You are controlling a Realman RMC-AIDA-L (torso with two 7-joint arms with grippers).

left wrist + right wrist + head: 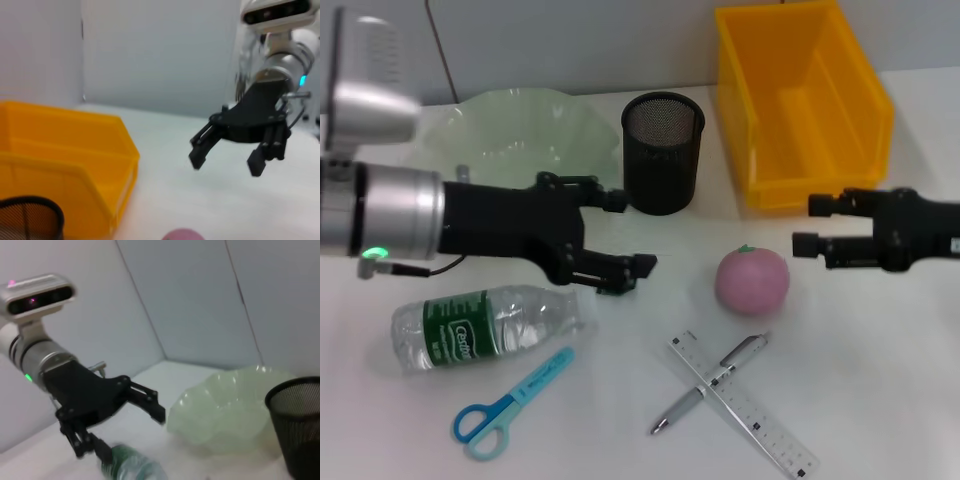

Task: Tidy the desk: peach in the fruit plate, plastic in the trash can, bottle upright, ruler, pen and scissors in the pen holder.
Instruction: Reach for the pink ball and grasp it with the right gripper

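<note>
My left gripper [630,233] hovers open and empty just above the bottle [485,325], which lies on its side on the desk [880,380]. In the right wrist view the same left gripper [131,434] is open over the bottle [135,469]. My right gripper [810,224] is open and empty, a little right of the pink peach [752,281]. The pen [710,383] lies crossed over the ruler [745,405]. Blue scissors [510,405] lie near the front. At the back stand the fruit plate [520,135], pen holder [663,152] and yellow trash can [800,100], all empty. The plastic is partly hidden beneath my left gripper's front finger.
The left wrist view shows the right gripper [227,160] over bare desk beside the trash can [65,150], with the pen holder's rim [30,207] and the top of the peach [182,234] at the picture's edge. A grey wall backs the desk.
</note>
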